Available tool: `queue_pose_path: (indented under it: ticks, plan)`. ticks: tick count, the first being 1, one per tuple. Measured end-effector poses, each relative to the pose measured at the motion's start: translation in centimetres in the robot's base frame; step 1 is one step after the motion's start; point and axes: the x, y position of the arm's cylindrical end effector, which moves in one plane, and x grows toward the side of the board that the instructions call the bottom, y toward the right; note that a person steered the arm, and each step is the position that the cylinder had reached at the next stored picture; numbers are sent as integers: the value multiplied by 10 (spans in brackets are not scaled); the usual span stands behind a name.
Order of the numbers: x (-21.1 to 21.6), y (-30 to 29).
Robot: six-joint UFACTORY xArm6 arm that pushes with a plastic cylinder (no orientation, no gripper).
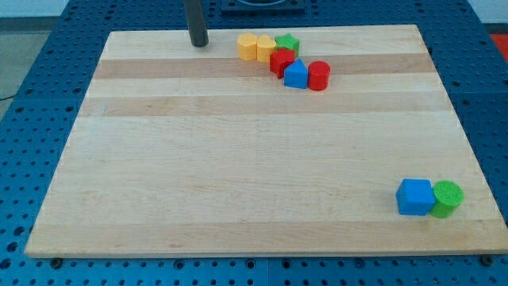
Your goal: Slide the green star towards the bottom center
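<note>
You see green star (288,43) at board (238,159) top edge; my tip (198,44), bare rod, left of star, touching nothing.

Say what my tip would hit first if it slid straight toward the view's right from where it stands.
My tip stands left of the top cluster, apart from it. Going right, it would likely meet the yellow block first; the green star sits behind a second yellow block.
</note>
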Motion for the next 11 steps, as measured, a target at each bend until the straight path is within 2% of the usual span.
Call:
queue_pose_path:
  ticks: [1,3,4,6,11]
  plan:
    - [-12,28]
    - [0,141]
    - [17,166]
    - [32,151]
    - [206,181]
